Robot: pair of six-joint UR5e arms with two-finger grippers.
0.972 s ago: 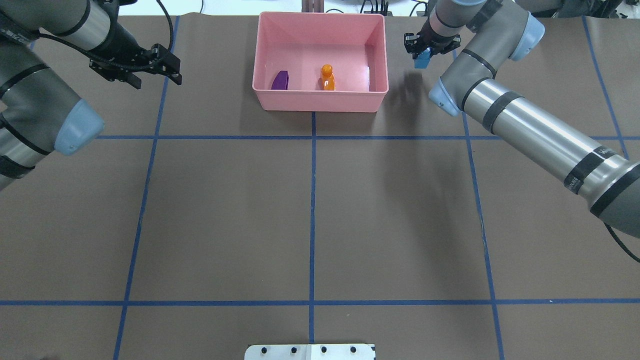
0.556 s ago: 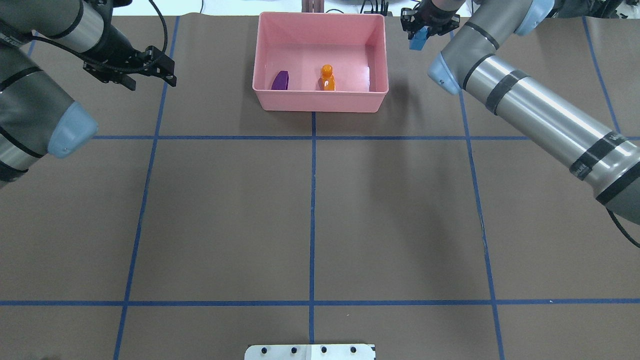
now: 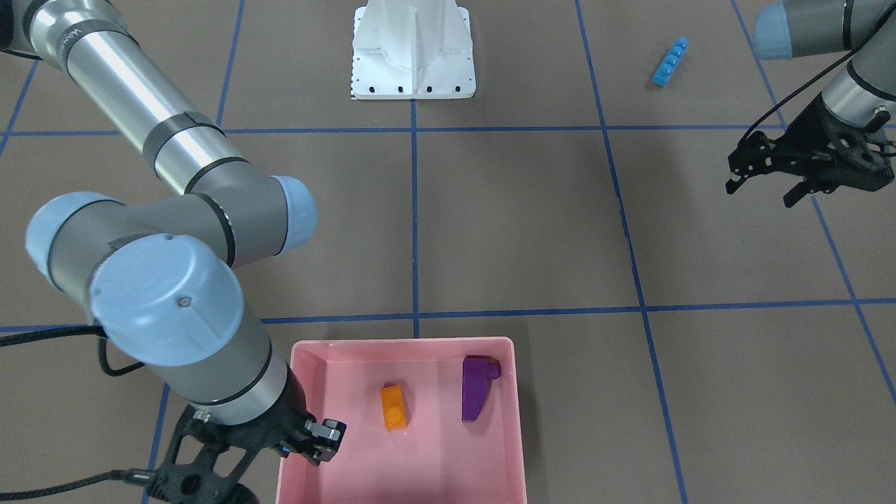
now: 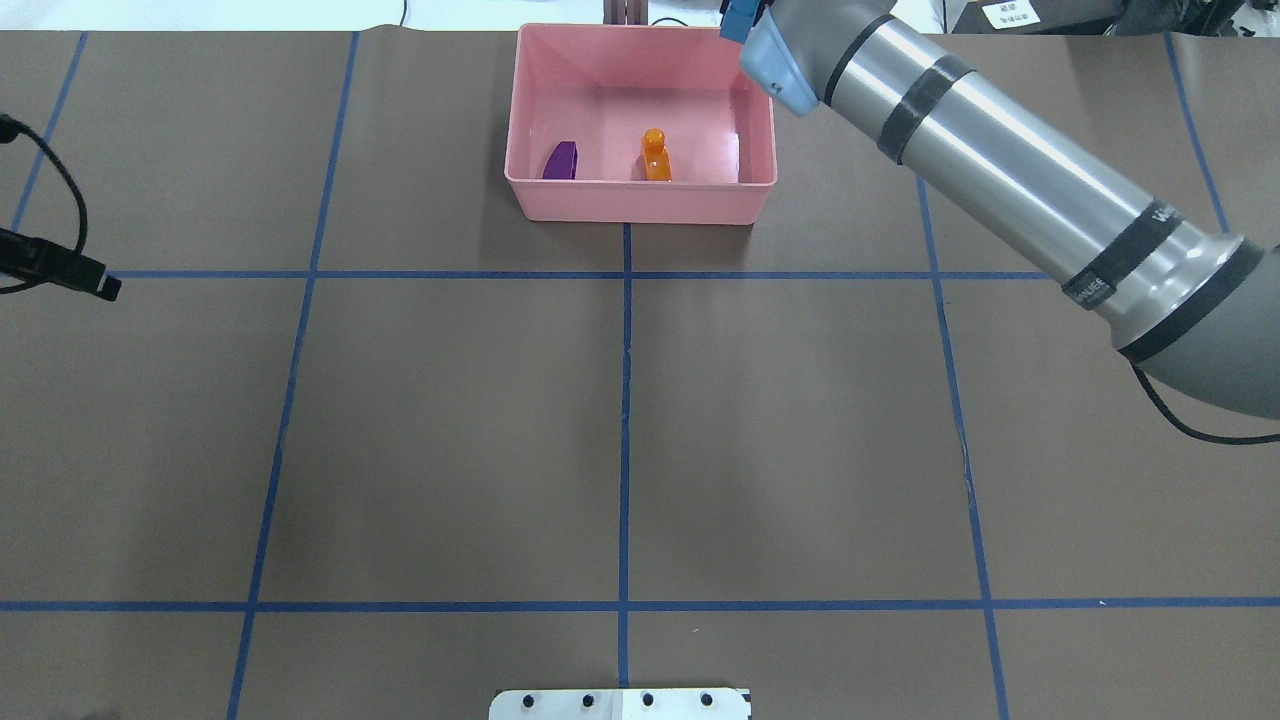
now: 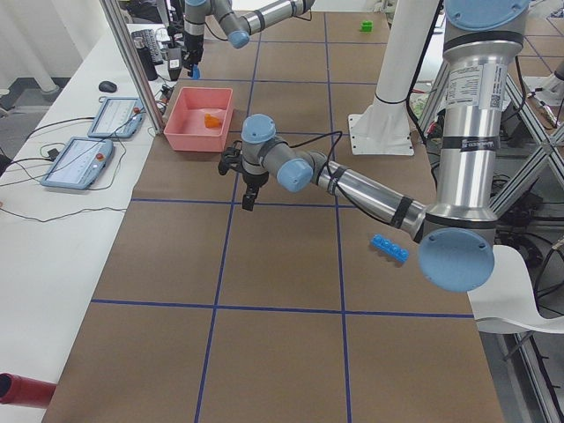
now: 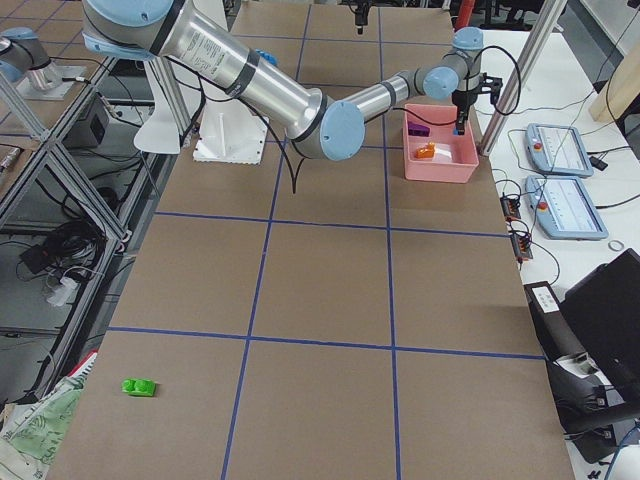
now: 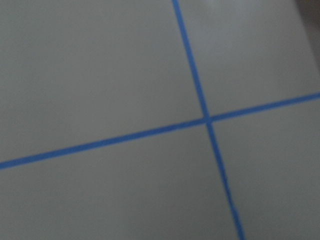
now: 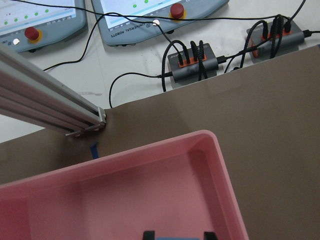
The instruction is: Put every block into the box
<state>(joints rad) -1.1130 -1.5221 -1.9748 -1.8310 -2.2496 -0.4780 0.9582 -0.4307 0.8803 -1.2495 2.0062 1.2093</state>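
The pink box (image 4: pixel 640 203) stands at the table's far side. Inside it lie an orange block (image 4: pixel 655 156) and a purple sloped block (image 4: pixel 562 160). My right gripper (image 4: pixel 742 10) hangs over the box's far right corner, shut on a small light-blue block (image 4: pixel 738 22); the right wrist view shows that block (image 8: pixel 180 238) between the fingertips above the box's rim (image 8: pixel 215 150). My left gripper (image 3: pixel 763 190) is open and empty, well away from the box. A long light-blue block (image 3: pixel 669 61) lies near the robot's left side. A green block (image 6: pixel 138 386) lies far off on the right.
The white robot base (image 3: pixel 413 49) stands at the table's near edge. Beyond the box are an aluminium post (image 8: pixel 50 110), control tablets (image 8: pixel 150 20) and cable hubs (image 8: pixel 192 65). Blue tape lines cross the brown table cover.
My right gripper has carried the small light-blue block from right of the box to above its far right corner. The left arm has swung back, away from the box, to the view's left edge.
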